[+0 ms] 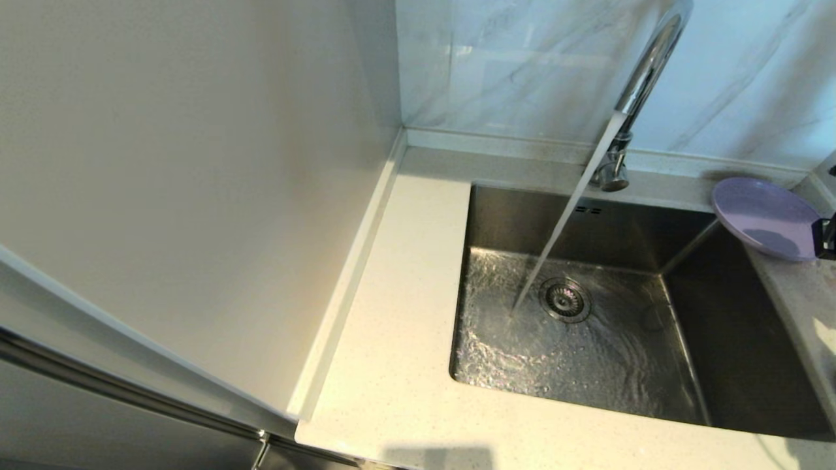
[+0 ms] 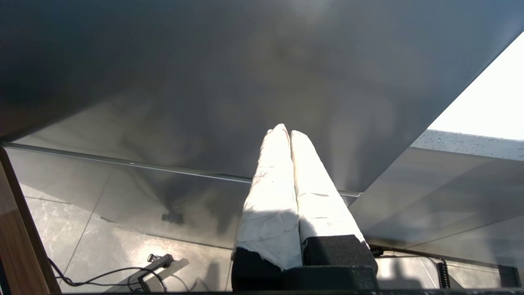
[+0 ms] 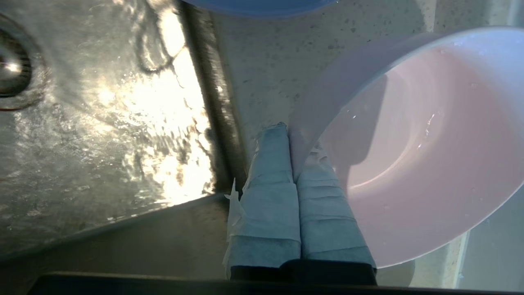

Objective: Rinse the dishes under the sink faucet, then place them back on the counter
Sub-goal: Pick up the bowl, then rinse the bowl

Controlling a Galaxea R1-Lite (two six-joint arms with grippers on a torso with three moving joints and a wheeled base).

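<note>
The chrome sink faucet point(image 1: 643, 78) runs a stream of water into the steel basin point(image 1: 588, 326). A lavender plate point(image 1: 767, 219) lies on the counter point(image 1: 405, 339) at the basin's far right corner, partly over its edge. In the right wrist view my right gripper point(image 3: 291, 135) is shut on the rim of a pale pink bowl point(image 3: 425, 155), one finger inside and one outside, over the counter point(image 3: 262, 61) just beside the basin's edge. My left gripper point(image 2: 286, 131) is shut and holds nothing, down below the counter.
The drain strainer point(image 1: 565, 299) sits mid-basin amid rippling water. A white wall panel point(image 1: 183, 163) borders the counter on the left, and marble tiles point(image 1: 509, 59) stand behind. A low raised rim point(image 1: 346, 274) runs along the walls. A dark bit of my right arm point(image 1: 826, 236) shows by the plate.
</note>
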